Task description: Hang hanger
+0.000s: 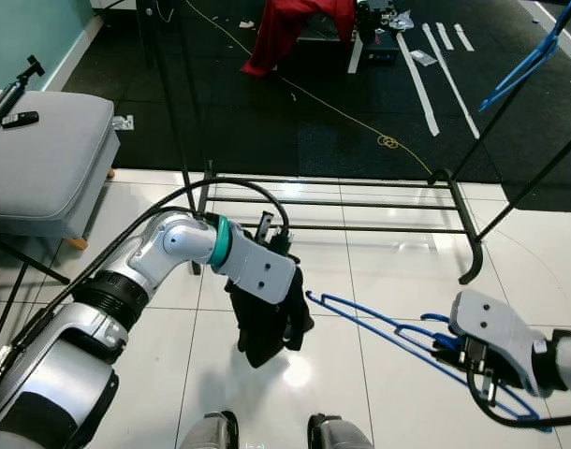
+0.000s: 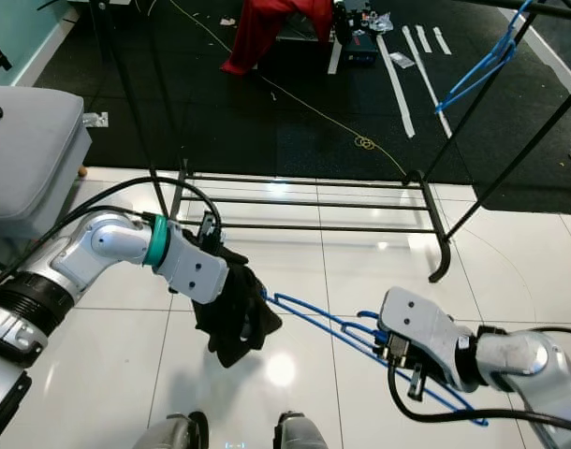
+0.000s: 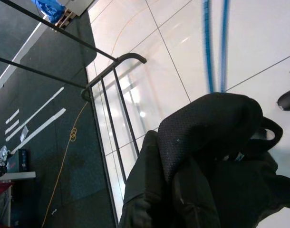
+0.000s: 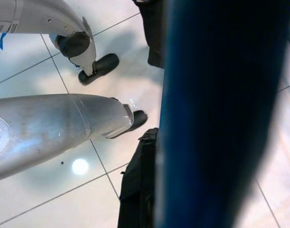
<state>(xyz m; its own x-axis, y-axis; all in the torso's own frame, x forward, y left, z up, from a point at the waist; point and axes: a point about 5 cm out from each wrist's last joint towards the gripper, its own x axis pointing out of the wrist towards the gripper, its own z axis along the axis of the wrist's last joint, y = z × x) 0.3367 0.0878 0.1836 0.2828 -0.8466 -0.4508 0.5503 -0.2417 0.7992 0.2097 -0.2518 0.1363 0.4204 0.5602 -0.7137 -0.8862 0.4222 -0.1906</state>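
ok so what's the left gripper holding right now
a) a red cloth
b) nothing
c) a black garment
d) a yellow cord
c: the left gripper holds a bunched black garment hanging over the white tile floor, while the right gripper holds the blue hanger.

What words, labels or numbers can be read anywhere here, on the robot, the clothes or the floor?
None can be read.
The left hand and the black garment show no print.
The right hand and the blue hanger are plain.
The boxes on the dark floor are too small to read.
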